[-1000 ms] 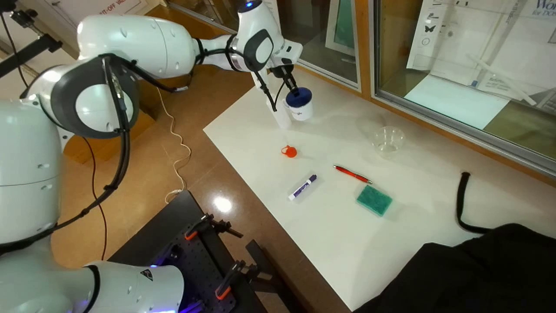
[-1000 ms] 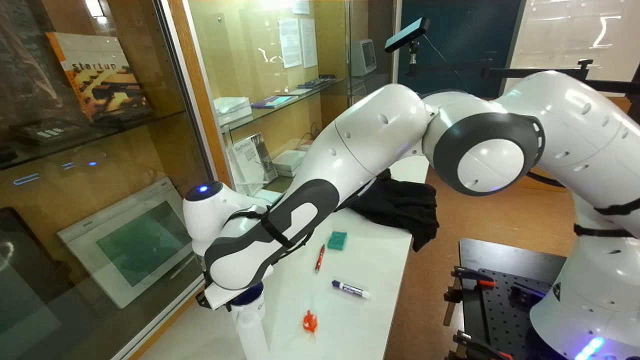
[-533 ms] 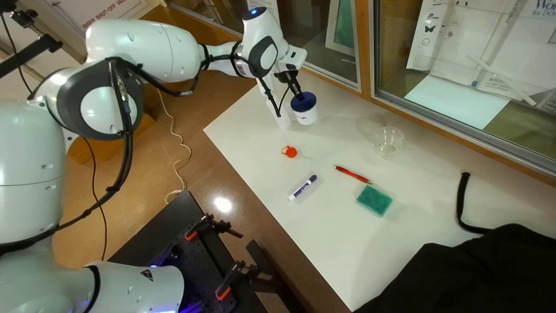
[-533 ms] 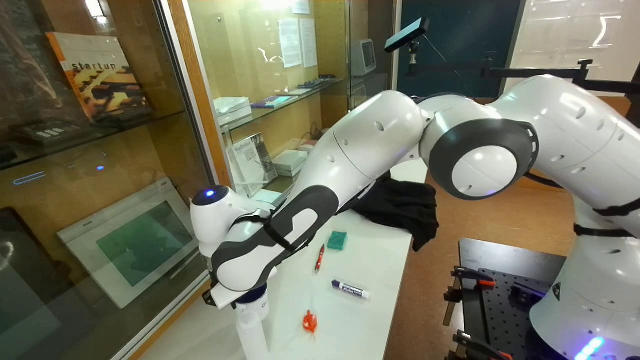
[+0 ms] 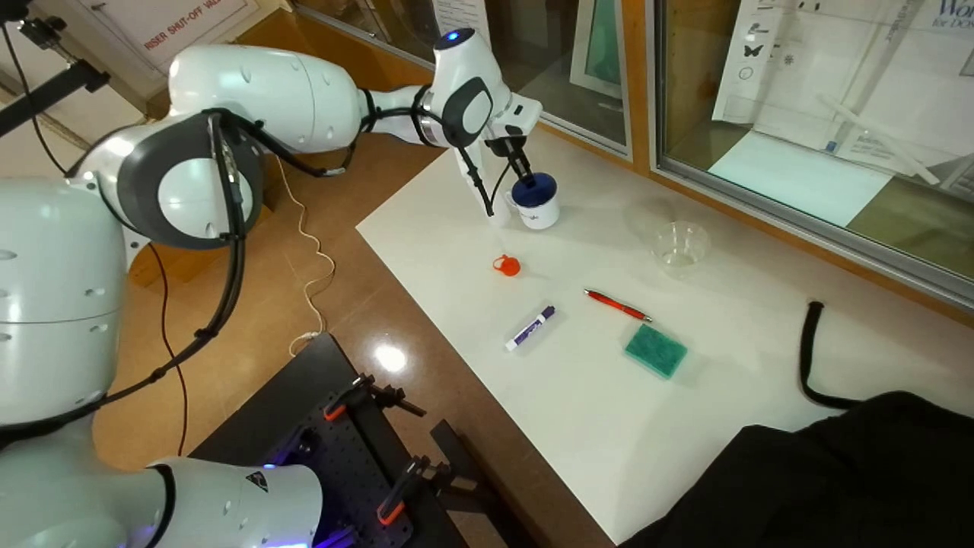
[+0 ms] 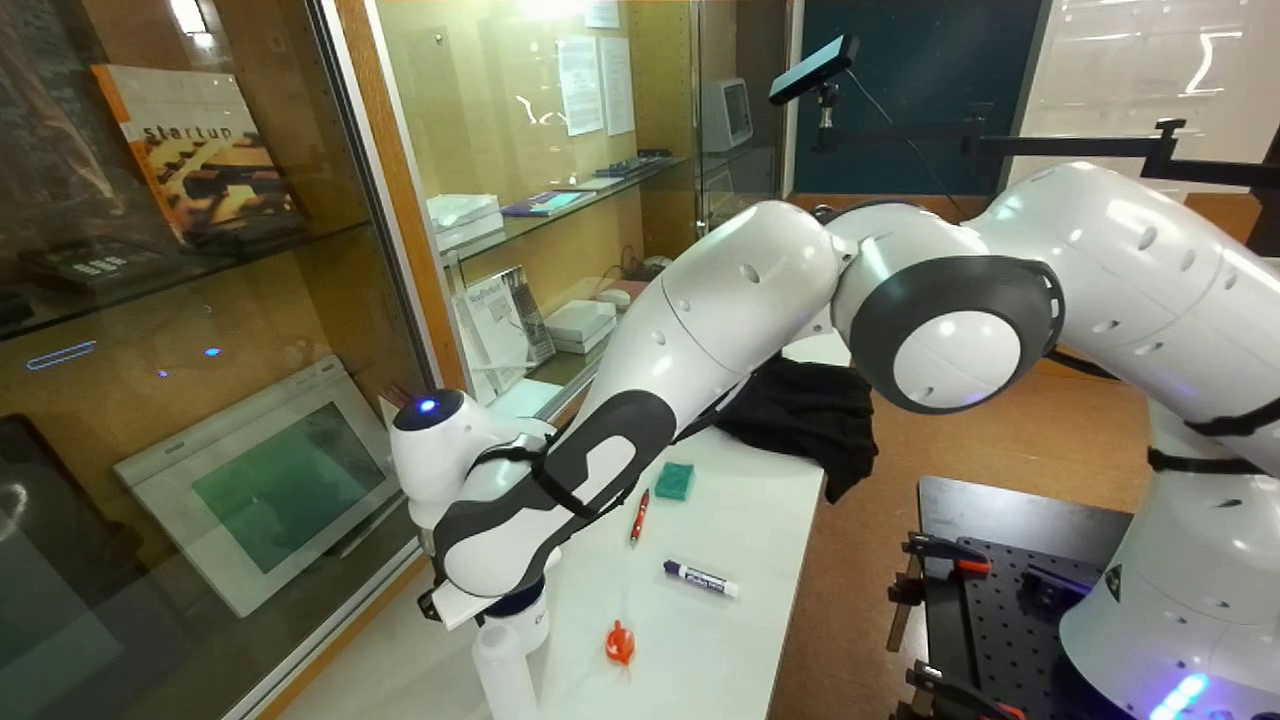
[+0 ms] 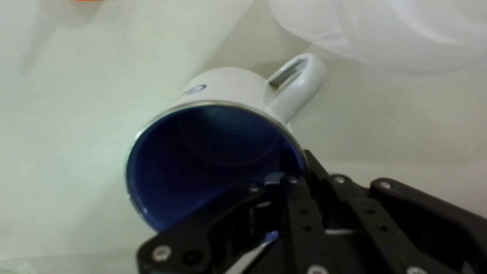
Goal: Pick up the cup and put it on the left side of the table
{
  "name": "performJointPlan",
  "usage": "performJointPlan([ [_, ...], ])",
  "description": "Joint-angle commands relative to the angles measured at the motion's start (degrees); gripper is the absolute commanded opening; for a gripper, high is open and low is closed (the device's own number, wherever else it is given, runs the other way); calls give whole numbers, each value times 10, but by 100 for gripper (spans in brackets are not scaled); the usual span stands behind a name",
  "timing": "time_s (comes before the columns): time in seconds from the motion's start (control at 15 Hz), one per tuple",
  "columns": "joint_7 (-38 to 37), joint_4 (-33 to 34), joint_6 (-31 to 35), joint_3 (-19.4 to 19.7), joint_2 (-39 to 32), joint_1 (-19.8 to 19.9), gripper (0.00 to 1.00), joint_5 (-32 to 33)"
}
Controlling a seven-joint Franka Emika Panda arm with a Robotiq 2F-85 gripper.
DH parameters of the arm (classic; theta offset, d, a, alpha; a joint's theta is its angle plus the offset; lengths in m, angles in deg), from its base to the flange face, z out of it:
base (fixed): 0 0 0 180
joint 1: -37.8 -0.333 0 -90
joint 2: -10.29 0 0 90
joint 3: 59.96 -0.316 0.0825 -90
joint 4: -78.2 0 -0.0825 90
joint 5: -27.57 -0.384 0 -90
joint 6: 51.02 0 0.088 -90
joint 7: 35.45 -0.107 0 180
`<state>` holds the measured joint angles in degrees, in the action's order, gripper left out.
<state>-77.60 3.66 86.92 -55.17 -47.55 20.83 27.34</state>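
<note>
The cup (image 5: 539, 215) is located toward the upper end of the table (image 5: 593, 426) in an exterior view, just beside the white bottle (image 6: 506, 668); whether its base bears on the tabletop cannot be determined. The body is squat, white outside and dark blue inside, and stands close to upright: the axis from base to mouth runs near vertical, mouth facing up; a slight lean can be neither confirmed nor excluded. In the wrist view the handle (image 7: 303, 86) projects up and to the right, pointing toward the bottle, with a gap between the two. The gripper (image 7: 302, 167) is clamped on the cup's rim, one finger inside the mouth, one outside, the wall pinched between them on the handle's side. Also observed on the surface: an orange cap (image 5: 507, 265) near the cup; a marker (image 5: 530, 328), a red pen (image 5: 618, 305), a green sponge (image 5: 656, 351) and a clear cup (image 5: 681, 245), all well apart from it.
</note>
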Motion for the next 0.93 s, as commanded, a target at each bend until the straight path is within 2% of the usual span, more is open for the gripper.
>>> performJointPlan([
  [0.0,-18,12,5,5,-8,-3,2,-2],
  [0.07,-21,12,3,5,-9,-3,32,-2],
  [0.13,-25,13,2,5,-9,-3,33,-2],
  [0.2,-26,14,2,5,-10,-3,38,-1],
  [0.47,-28,6,9,4,2,-2,68,-3],
  [0.73,-35,-42,7,6,62,-2,98,-2],
  [0.87,-41,-72,0,15,102,-3,100,2],
])
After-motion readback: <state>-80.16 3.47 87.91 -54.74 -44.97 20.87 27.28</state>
